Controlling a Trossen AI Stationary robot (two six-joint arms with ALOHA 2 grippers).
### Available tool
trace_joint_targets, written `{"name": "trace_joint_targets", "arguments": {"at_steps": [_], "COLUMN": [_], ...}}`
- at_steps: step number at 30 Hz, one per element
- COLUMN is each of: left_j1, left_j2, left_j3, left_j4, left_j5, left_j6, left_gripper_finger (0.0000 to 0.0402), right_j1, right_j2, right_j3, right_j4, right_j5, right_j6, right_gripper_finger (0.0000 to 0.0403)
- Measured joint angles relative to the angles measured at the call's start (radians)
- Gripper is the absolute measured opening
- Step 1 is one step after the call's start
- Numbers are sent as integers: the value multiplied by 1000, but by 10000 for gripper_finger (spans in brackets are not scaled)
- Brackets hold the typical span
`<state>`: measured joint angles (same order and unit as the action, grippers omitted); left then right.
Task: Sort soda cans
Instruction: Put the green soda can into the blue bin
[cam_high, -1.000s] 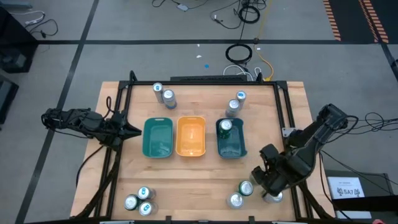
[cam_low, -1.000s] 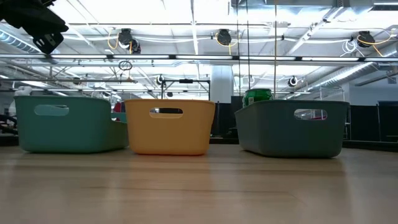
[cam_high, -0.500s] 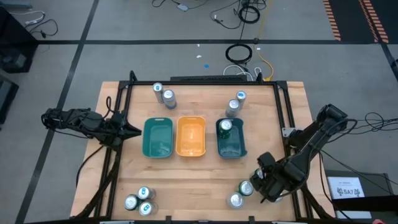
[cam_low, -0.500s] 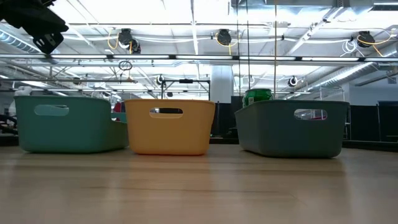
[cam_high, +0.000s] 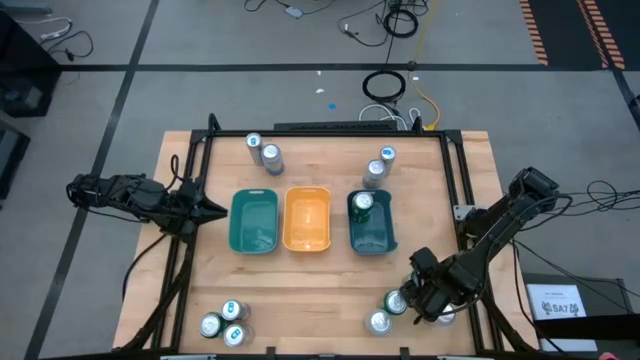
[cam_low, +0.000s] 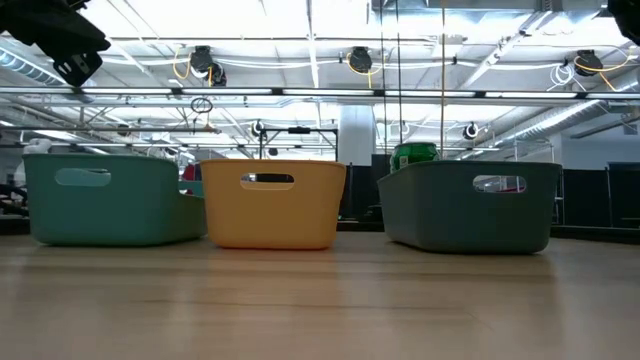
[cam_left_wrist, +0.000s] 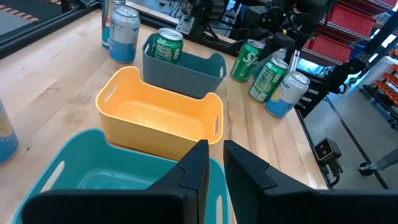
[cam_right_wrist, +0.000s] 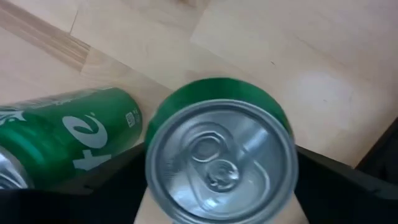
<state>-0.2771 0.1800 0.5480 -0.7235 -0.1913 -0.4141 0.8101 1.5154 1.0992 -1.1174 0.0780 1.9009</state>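
Right now: right hand low over green can at desk's near-right corner

Right hand (cam_high: 425, 297) is down at the near-right corner of the desk (cam_high: 320, 270), fingers either side of an upright green can (cam_right_wrist: 221, 152); right wrist view shows its silver top close up between the dark fingers. Can't tell if the fingers actually press the can or just straddle it. A 2nd green can (cam_right_wrist: 59, 140) stands just beside it, and a silver-topped can (cam_high: 379, 322) sits close by toward the near edge.

Left hand (cam_high: 205, 209) waits at desk's left edge, beside the teal tray (cam_high: 254, 221), fingers narrow w/ a thin gap, holding nothing (left wrist view).

Trays in a row mid-desk: teal, yellow tray (cam_high: 308, 219), dark-green tray (cam_high: 372, 235). One green can (cam_high: 361, 205) already stands in the dark-green tray, at its far end; also seen poking above the tray rim in low view.

Other cans: 2 at far-left (cam_high: 263, 151), a blue and a silver one at far-right (cam_high: 381, 163), 3 (one of them green) clustered at near-left (cam_high: 223, 322)
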Motion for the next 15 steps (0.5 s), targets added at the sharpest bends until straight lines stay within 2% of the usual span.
{"name": "trace_joint_targets", "arguments": {"at_steps": [4, 10, 15], "left_j1": [0, 0, 0], "left_j2": [0, 0, 0], "left_j3": [0, 0, 0], "left_j4": [0, 0, 0], "left_j5": [0, 0, 0], "left_j6": [0, 0, 0], "left_gripper_finger": [59, 59, 59], "right_j1": [0, 0, 1], "right_j2": [-1, -5, -30], "right_j3": [0, 13, 119], "right_j4": [4, -20, -122], "right_j5": [2, -7, -6], "right_j6": [-1, 16, 23], "right_gripper_finger": [280, 278, 282]}}
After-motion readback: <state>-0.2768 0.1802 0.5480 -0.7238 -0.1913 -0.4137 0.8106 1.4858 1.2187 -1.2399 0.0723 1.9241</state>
